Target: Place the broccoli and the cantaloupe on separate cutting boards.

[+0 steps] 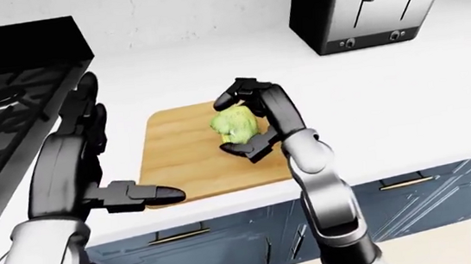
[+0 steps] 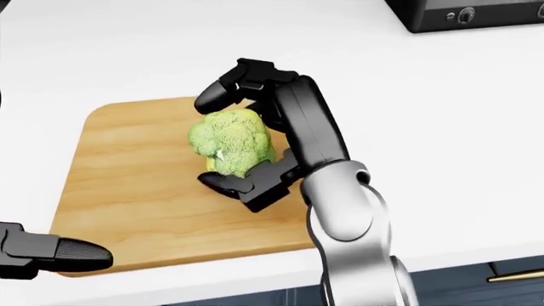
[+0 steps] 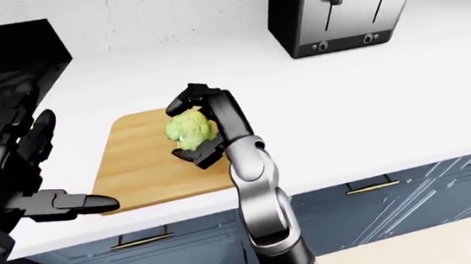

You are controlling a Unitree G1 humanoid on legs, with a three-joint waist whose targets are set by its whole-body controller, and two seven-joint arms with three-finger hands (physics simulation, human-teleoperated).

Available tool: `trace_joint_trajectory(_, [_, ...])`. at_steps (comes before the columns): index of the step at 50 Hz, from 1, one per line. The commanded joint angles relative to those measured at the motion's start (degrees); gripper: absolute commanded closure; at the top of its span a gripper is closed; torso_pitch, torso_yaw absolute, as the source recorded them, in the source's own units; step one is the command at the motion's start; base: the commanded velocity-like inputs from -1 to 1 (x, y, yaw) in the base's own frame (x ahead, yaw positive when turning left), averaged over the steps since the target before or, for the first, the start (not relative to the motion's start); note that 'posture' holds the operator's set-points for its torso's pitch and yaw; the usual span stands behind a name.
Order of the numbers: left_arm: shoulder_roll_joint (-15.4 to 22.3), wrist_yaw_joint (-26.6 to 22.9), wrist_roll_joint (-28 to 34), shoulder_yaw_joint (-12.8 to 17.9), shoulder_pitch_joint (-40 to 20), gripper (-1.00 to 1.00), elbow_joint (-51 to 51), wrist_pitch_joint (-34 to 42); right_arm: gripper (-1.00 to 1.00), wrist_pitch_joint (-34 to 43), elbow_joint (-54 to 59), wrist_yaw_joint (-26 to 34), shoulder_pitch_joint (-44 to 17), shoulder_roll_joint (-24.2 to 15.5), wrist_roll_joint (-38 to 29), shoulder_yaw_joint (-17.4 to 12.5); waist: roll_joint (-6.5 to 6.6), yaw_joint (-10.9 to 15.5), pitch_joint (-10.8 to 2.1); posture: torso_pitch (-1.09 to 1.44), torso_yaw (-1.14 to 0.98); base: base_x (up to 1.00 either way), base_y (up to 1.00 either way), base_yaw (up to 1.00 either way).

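A green broccoli is held in my right hand, whose fingers curl over its top and under its base. It hangs over the middle of a wooden cutting board on the white counter; I cannot tell whether it touches the board. My left hand is open and empty at the board's lower-left edge, its thumb pointing right. No cantaloupe and no second board show in any view.
A silver two-slot toaster stands at the top right of the white counter. A black gas stove lies at the left. Blue drawers with brass handles run below the counter edge.
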Motion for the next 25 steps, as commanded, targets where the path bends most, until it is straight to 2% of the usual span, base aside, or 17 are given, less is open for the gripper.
trace_joint_trajectory(1, [0.2,-0.3,0.7,0.4,-1.0,-1.00,-1.2,-1.9,0.40,-1.9,-2.1,-0.6,-1.7,0.4,-0.4,0.2,0.33,0.0,-1.23,0.00,0.00,0.00,0.00,0.00])
trace_joint_trajectory(15, [0.7,0.6,0.3,-0.1,-1.2,-1.00,-1.2,-1.3,0.02,-2.2,-1.7,-0.1,-1.8,0.5,-0.9,0.1,0.36,0.0,-1.24,0.00,0.00,0.00,0.00,0.00])
trace_joint_trajectory(20, [0.7,-0.5,1.0,0.4,-1.7,-1.00,-1.2,-1.2,-0.31,-1.9,-2.2,0.3,-1.8,0.5,-1.2,0.1,0.39,0.0,-1.21,0.00,0.00,0.00,0.00,0.00])
trace_joint_trajectory(23, [0.3,-1.4,1.9,0.5,-1.9,-1.00,-1.2,-1.4,-0.44,-1.5,-2.8,0.6,-1.7,0.4,-1.4,0.3,0.38,0.0,-1.18,0.00,0.00,0.00,0.00,0.00])
trace_joint_trajectory(25, [-0.3,-2.1,2.5,0.8,-1.7,-1.00,-1.2,-2.0,-0.63,-1.4,-3.1,0.8,-1.5,0.5,-1.6,0.4,0.36,0.0,-1.18,0.00,0.00,0.00,0.00,0.00])
